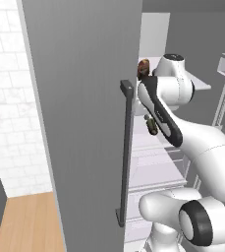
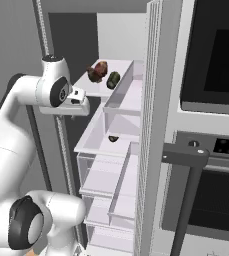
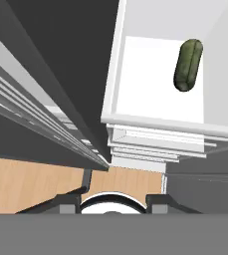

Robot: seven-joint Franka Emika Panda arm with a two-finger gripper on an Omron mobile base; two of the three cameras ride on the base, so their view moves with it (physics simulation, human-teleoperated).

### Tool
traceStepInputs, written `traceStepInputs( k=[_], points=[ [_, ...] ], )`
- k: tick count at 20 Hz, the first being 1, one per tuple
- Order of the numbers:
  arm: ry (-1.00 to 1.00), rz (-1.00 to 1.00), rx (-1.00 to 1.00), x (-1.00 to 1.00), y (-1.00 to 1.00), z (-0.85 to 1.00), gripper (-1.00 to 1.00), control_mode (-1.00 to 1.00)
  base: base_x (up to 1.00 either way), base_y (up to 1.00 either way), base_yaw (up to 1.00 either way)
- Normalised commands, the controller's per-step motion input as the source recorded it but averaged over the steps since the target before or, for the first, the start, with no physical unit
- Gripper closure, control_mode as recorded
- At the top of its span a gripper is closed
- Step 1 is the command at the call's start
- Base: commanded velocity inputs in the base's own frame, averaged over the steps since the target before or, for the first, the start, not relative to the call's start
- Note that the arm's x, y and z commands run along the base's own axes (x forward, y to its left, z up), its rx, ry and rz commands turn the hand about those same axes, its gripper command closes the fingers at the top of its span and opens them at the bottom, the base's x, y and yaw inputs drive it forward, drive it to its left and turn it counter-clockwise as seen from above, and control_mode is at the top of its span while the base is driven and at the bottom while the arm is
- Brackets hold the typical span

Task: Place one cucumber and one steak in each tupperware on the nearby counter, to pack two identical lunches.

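I am a white robot arm with dark joints, standing in front of an open refrigerator with white shelves. In the right base view my arm bends forward at the height of the upper white fridge shelf [image 2: 118, 67], and my claw [image 2: 77, 101] sits at the end of the wrist just left of the shelves, its tips too small to make out there. My claw is open and I see nothing between its tips. On that upper shelf lie a reddish-brown lumpy steak [image 2: 98, 71] and a dark green oblong cucumber [image 2: 113, 79], just beside each other, the steak to the left. A second dark green cucumber [image 2: 113, 138] lies on the shelf below. In the left base view the tall grey refrigerator door [image 1: 84, 123] with its dark vertical bar handle [image 1: 126, 152] stands open to my left, and the steak [image 1: 143, 67] peeks out behind my wrist. In the hand view, looking down, one cucumber [image 3: 188, 64] lies on a white shelf, well apart from my claw, with the light wooden floor [image 3: 31, 182] far below.
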Motion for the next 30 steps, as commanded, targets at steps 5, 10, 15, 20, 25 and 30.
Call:
traceStepInputs(
  k=[5, 10, 15, 20, 25, 30],
  points=[
    [0.02, 0.0, 0.0, -0.12, -0.07, -0.29, -1.0, -1.0, 0.0, 0.0, 0.0],
    [0.17, -0.09, 0.03, 0.12, -0.8, -0.73, -1.0, -1.0, 0.0, 0.0, 0.0],
    [0.2, -0.1, -0.01, 0.49, -0.53, -0.58, -1.0, -1.0, 0.0, 0.0, 0.0],
    [0.07, 0.0, 0.0, 0.53, -0.26, -0.26, -1.0, -1.0, 0.0, 0.0, 0.0],
    [-0.04, 0.0, 0.02, 0.47, -0.09, -0.62, -1.0, -1.0, 0.0, 0.0, 0.0],
    [-0.11, 0.0, 0.05, 0.31, -0.01, -0.48, -1.0, -1.0, 0.0, 0.0, 0.0]
  ],
)
